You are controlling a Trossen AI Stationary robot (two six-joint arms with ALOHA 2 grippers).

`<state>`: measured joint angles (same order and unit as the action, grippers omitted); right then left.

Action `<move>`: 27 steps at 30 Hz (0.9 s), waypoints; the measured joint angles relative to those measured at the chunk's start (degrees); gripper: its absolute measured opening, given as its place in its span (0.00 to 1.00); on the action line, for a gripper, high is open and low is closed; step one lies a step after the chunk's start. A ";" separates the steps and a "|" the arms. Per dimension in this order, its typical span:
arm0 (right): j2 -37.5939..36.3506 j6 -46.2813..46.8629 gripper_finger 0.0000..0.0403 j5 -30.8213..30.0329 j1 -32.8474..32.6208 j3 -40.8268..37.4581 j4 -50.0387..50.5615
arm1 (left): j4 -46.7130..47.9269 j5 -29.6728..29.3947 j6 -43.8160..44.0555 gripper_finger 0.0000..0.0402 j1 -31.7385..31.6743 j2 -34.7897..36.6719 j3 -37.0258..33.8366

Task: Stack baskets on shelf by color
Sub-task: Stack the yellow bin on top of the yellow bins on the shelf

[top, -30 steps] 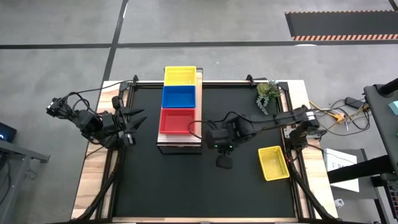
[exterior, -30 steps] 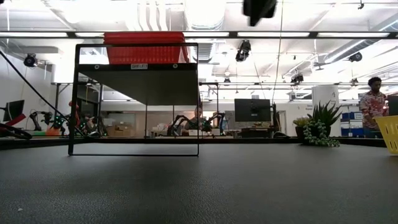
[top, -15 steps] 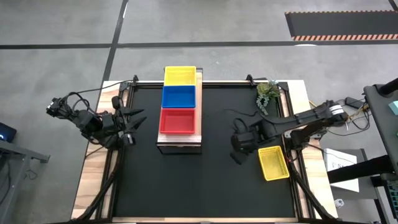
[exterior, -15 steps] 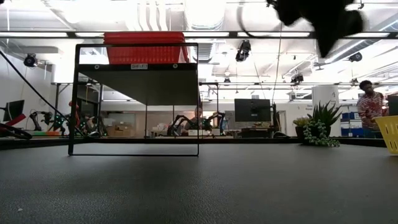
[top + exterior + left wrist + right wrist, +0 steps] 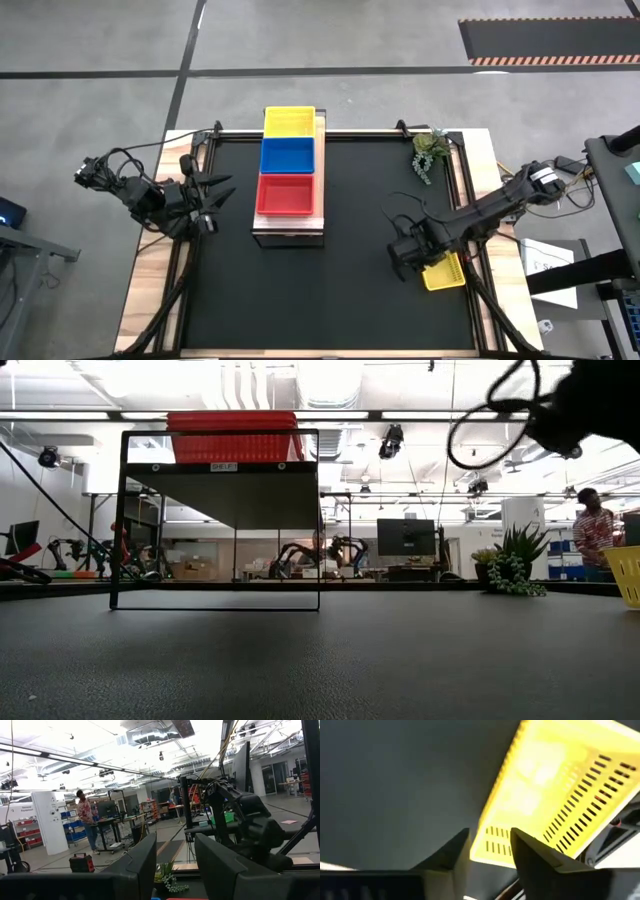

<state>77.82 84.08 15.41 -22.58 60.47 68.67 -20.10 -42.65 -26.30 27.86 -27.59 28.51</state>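
The right end effector [image 5: 412, 262], fingers apart, hovers beside the loose yellow basket [image 5: 443, 271]. The basket's long axis runs toward the desk's [image 5: 340, 300] front. The left end effector [image 5: 215, 198] waits, fingers apart.

The left arm is folded at the left side of the high view, its left gripper [image 5: 222, 193] pointing toward the frame's centre with the fingers [image 5: 142, 862] spread apart. The right arm reaches in from the right edge toward the lower right of the frame, stretched out low, and its right gripper [image 5: 400, 262] points downward with a gap between its two dark fingers [image 5: 451, 851].
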 joint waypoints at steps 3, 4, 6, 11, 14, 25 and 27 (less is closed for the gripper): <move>0.00 2.12 0.40 0.08 -1.26 -2.33 -1.41 | 0.02 -0.01 -0.15 0.29 0.00 0.00 0.00; 0.00 2.61 0.43 0.07 -1.55 -3.14 -2.39 | 0.02 -0.02 -0.16 0.29 0.00 0.00 0.00; 0.00 3.61 0.48 0.06 -2.01 -4.62 -4.16 | 0.02 0.00 -0.16 0.29 -0.01 0.02 0.00; 0.02 5.95 0.53 1.49 -2.78 -7.97 -9.41 | 0.04 -0.02 -0.14 0.29 0.00 0.02 0.00; 0.02 5.96 0.54 4.41 -3.44 -8.89 -11.03 | 0.05 -0.01 -0.14 0.29 0.00 0.02 0.00; 0.24 7.90 0.53 5.63 -6.74 -11.65 -14.32 | 0.04 -0.01 -0.14 0.29 -0.02 0.02 0.00; 0.54 7.95 0.53 5.63 -7.20 -12.11 -15.40 | 0.06 -0.01 -0.14 0.29 -0.02 0.02 0.00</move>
<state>78.37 92.03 21.04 -29.77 48.36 53.26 -20.03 -42.66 -26.44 27.84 -27.57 28.51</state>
